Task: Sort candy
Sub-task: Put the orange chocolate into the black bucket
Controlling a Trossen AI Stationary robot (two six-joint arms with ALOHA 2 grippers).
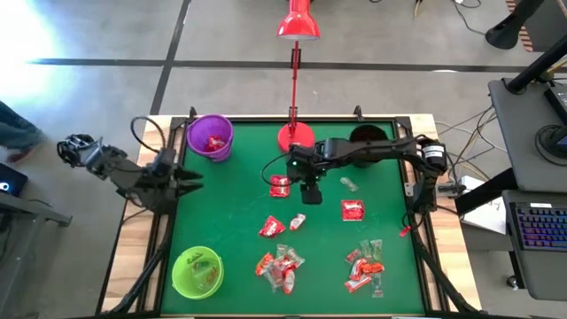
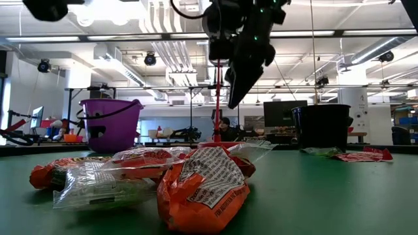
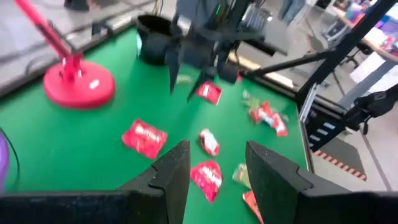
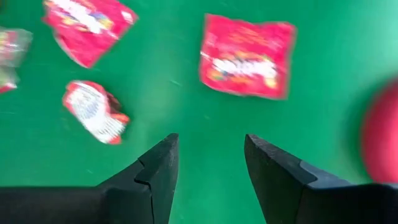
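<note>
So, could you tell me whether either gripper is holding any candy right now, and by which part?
Nothing is held. The right gripper hangs open above the mat with bare green between its fingers; the left gripper is open and empty too.

Your right arm reaches in from the right edge across the table's far middle, right gripper [image 1: 309, 194] pointing down, raised off the surface, fingers [image 4: 158, 168] apart with nothing between them. Your left arm waits at the left edge; left gripper [image 1: 190, 180] faces inward, fingers [image 3: 176, 167] parted, empty.
</note>
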